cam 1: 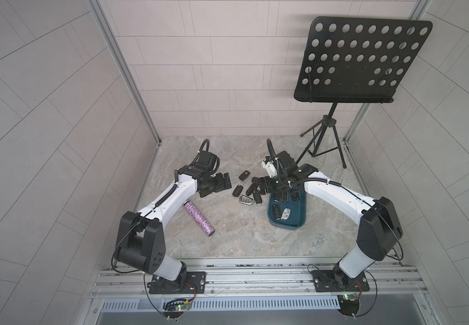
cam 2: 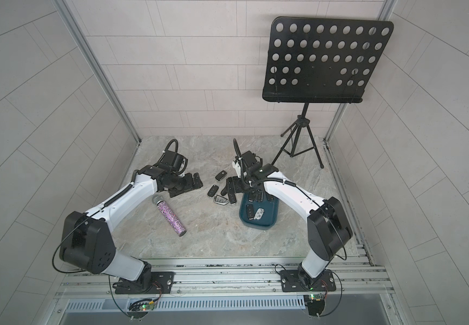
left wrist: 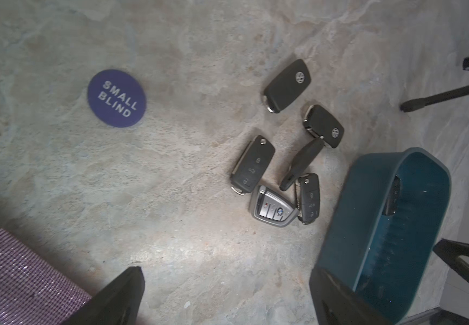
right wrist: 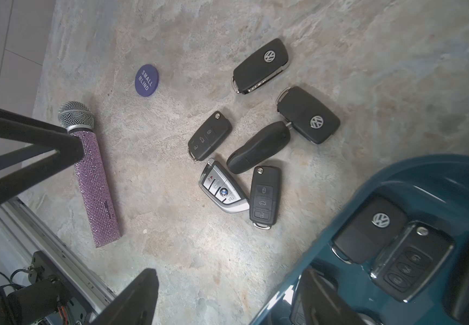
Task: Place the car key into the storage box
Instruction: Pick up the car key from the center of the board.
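"SMALL BLIND" on purple disc (right wrist: 146, 80); VW, BMW badges on key fobs (right wrist: 261, 66)

Pale grey-beige tiles in staggered courses cover the back wall (cam 1: 227, 70) and the side walls (cam 1: 44, 112), which meet at bare aluminium posts (cam 1: 128, 78) slanting down from the upper corners of the frame in both top views. At upper right a black music stand (cam 1: 362, 59) with a perforated desk rises on a tripod (cam 1: 329, 122) from the far right corner of the bench (cam 1: 241, 239), whose top is mottled grey and tan like stone. Along the bottom edge run aluminium rails (cam 1: 255, 277) and a slotted grille (cam 1: 255, 304). The light is soft and even, and the shadows are faint.
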You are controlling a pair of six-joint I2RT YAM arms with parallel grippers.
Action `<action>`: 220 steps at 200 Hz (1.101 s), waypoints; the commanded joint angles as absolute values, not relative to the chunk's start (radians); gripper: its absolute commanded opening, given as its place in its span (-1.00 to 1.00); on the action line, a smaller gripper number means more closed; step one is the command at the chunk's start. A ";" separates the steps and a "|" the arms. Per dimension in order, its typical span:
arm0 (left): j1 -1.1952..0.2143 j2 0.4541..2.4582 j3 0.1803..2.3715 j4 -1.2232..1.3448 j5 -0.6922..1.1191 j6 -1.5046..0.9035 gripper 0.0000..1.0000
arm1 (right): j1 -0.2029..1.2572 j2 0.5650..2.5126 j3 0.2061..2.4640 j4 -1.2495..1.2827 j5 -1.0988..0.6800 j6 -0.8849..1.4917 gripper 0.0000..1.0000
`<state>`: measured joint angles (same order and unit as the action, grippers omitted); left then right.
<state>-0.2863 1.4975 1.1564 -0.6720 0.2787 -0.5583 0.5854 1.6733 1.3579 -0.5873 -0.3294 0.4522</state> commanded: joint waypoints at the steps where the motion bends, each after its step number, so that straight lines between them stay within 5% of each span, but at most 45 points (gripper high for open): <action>1: -0.238 1.444 1.128 -0.676 0.300 -0.561 1.00 | 0.618 1.735 1.415 -0.641 -0.265 0.427 0.62; 220: -0.197 1.431 1.062 -0.678 0.303 -0.554 1.00 | 0.660 2.096 1.638 -0.720 -0.050 0.432 0.14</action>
